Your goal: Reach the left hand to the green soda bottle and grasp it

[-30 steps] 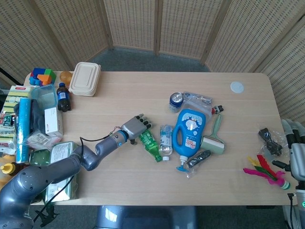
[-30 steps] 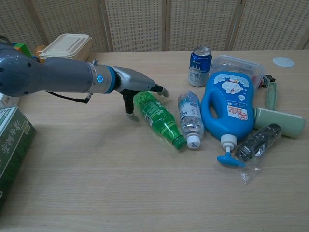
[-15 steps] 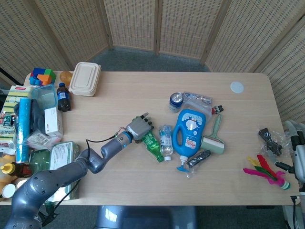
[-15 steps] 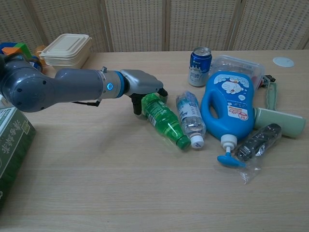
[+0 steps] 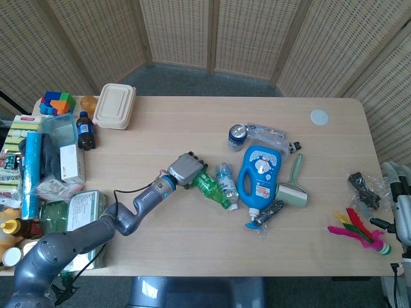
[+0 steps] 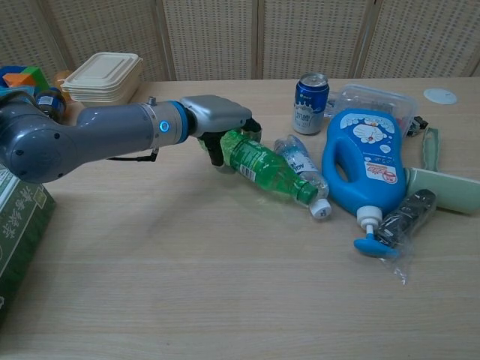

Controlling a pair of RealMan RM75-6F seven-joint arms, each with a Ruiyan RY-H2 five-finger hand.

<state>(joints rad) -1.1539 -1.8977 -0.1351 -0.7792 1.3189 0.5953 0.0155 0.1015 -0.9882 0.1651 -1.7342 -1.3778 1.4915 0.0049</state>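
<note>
One hand matters here. Head view: left hand sits mid-table w/ fingers wrapped over the base end of the green soda bottle, which lies on its side, cap pointing toward the robot's right and a bit toward the table's near edge. A clear water bottle lies right against it, and the blue detergent jug is just beyond that. Right hand is only partly visible at the frame edge; can't tell whether it's clenched or loose.

Chest view: the left hand clamps the green soda bottle at its fat bottom, thumb tucked underneath, bottle tilted w/ the neck resting low by the water bottle. Blue soda can stands behind.

Looks like thin empty plastic: light, smooth, prob. slippery and easy to dent. A grip round the mid-body would balance better than the very end, I'd say.
</note>
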